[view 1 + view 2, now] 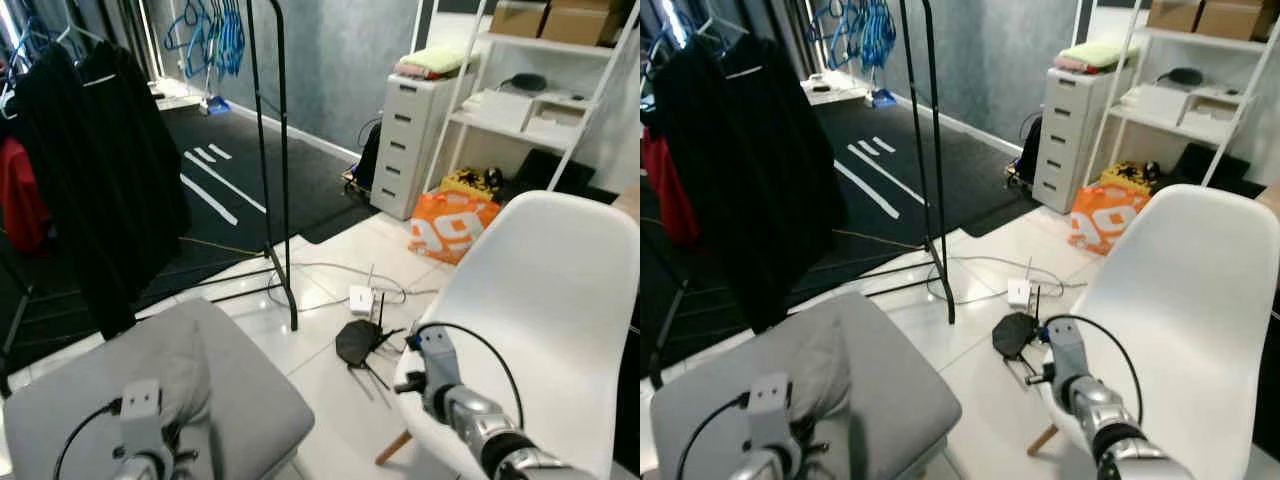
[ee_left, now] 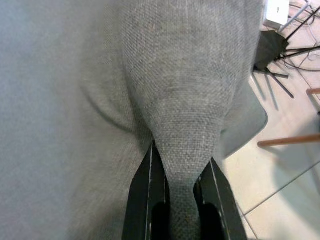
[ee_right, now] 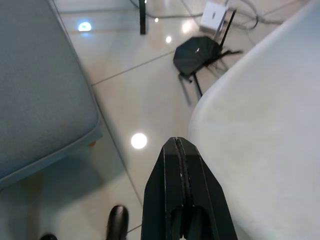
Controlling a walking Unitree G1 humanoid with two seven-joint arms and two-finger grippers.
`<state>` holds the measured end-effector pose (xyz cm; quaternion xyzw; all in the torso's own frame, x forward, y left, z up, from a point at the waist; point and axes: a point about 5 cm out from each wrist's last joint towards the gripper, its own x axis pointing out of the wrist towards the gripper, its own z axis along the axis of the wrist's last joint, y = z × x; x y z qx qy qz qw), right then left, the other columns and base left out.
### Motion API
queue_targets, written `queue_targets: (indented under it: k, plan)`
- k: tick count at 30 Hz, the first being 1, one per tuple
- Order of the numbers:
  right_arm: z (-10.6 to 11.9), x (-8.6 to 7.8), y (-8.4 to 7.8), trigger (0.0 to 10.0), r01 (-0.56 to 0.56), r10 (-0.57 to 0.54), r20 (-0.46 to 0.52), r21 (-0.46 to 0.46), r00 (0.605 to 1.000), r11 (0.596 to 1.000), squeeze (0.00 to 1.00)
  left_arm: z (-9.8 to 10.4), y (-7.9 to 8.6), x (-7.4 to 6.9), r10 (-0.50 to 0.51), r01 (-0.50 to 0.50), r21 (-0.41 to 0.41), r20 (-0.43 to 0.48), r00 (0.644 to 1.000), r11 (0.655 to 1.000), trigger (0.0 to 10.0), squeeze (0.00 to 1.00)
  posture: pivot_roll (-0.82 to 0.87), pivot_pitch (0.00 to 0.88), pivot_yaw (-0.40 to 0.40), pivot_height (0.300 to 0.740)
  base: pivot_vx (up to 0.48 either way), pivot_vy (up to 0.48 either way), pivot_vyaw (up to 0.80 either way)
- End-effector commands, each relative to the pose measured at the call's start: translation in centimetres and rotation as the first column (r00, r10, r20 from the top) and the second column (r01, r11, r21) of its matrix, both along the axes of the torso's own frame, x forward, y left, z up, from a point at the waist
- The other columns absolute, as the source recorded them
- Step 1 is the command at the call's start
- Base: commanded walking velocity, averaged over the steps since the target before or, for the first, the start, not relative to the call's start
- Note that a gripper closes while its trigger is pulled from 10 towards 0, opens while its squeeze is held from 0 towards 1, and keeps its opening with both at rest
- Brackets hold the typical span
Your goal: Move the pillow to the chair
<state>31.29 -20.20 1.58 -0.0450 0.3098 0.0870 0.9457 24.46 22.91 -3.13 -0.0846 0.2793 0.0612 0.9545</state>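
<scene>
The grey pillow (image 1: 190, 370) lies on a grey cushioned seat (image 1: 250, 400) at the robot's left, a fold of its cloth pinched between the two fingers of the left tool (image 2: 181, 200). The right tool (image 3: 183, 195), fingers pressed together and holding nothing, hangs at the front edge of the white chair (image 1: 540, 320), above the tiled floor (image 3: 145, 100) with its black router (image 1: 360, 342).

White glossy tile floor (image 1: 330, 400); dark carpet (image 1: 250, 170) covers the far part. On the tiles: black router (image 1: 360, 342) with antennas, small white box (image 1: 361, 298) just behind it, loose cables (image 1: 320, 270) around both. Orange bag (image 1: 452, 224) and white drawer unit (image 1: 412, 140) stand near the carpet's edge. Black clothes rack (image 1: 272, 160) foot on the tiles. White chair (image 1: 540, 320) right; grey cushioned seat (image 1: 240, 400) left, carrying a grey pillow (image 1: 175, 375).
</scene>
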Motion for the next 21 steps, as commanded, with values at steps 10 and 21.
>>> queue_targets:
  k: [10, 21]
  plan:
    - [0.21, 0.19, 0.03, 10.0, 0.005, -0.005, 0.012, 0.004, 1.0, 1.0, 0.0, 0.28, -0.32, 0.35, -0.02, 0.02, -0.004, 0.036, 0.999, 1.0, 10.0, 0.0, -0.17, 0.006, -0.041, 0.74, 0.0, -0.48, 0.0]
    - [0.34, 0.29, -0.27, 10.0, 0.015, -0.015, 0.01, -0.02, 1.0, 1.0, 0.0, 0.32, -0.31, 0.38, -0.021, 0.022, -0.01, 0.043, 0.999, 1.0, 10.0, 0.0, -0.17, 0.018, -0.037, 0.74, 0.0, -0.48, -0.58]
